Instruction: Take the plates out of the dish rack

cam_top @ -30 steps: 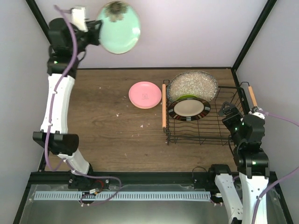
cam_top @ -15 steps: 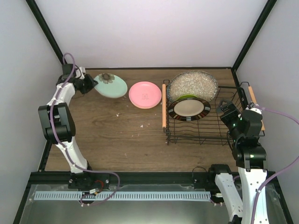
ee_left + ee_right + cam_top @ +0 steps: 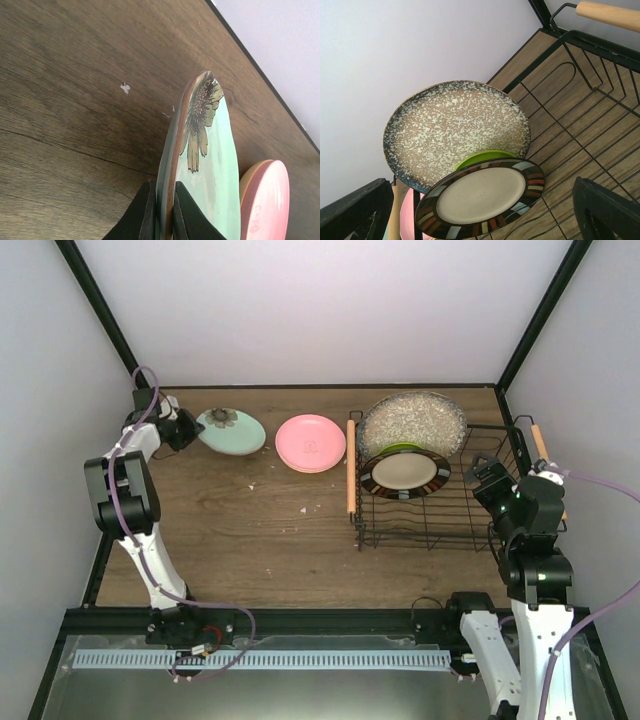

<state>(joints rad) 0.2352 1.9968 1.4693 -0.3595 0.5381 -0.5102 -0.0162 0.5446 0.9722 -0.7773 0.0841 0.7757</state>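
Note:
My left gripper (image 3: 187,428) is shut on the rim of the mint plate with a flower (image 3: 232,430), at the table's back left. In the left wrist view both fingers (image 3: 142,215) pinch that rim, and the mint plate (image 3: 207,165) stands tilted just over the wood. Beside it lies the pink plate (image 3: 311,443), with a pale orange rim (image 3: 246,181) under it. The black wire dish rack (image 3: 440,530) holds the speckled grey plate (image 3: 413,423), the lime green plate (image 3: 400,449) and the cream plate with a dark rim (image 3: 405,473). My right gripper (image 3: 490,480) hovers open over the rack's right part, nothing between its fingers (image 3: 357,215).
The rack's wooden handles run along its left side (image 3: 351,465) and right side (image 3: 541,445). Black frame posts and walls close the table's back and sides. Small white crumbs (image 3: 304,508) lie on the wood.
My left arm has brought the mint plate down from high in the air to just over the table beside the pink plate. The right gripper has barely shifted.

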